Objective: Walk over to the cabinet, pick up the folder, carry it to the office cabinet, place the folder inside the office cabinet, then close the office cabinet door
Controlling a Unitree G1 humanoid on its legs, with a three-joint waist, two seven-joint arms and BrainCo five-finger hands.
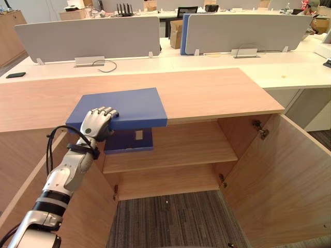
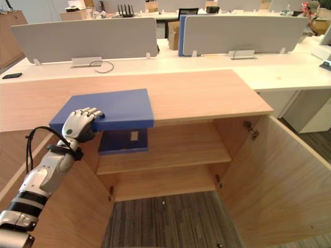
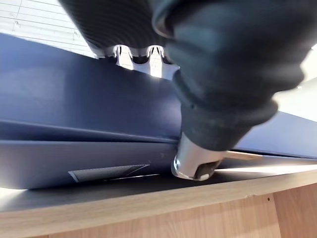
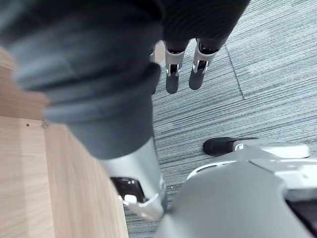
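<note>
A blue folder lies flat on the open office cabinet's wooden top, jutting out over its front edge. A second, darker blue folder with a white label lies on the upper shelf, at the shelf's left end. My left hand is shut on the upper folder's near left corner, fingers curled over the top. In the left wrist view the thumb presses under the folder. My right hand hangs over the carpet with straight fingers, holding nothing.
Both cabinet doors stand wide open, the right door and the left door flanking the grey carpet. A lower shelf sits beneath the upper one. White desks with grey dividers stand behind, with a black phone on one.
</note>
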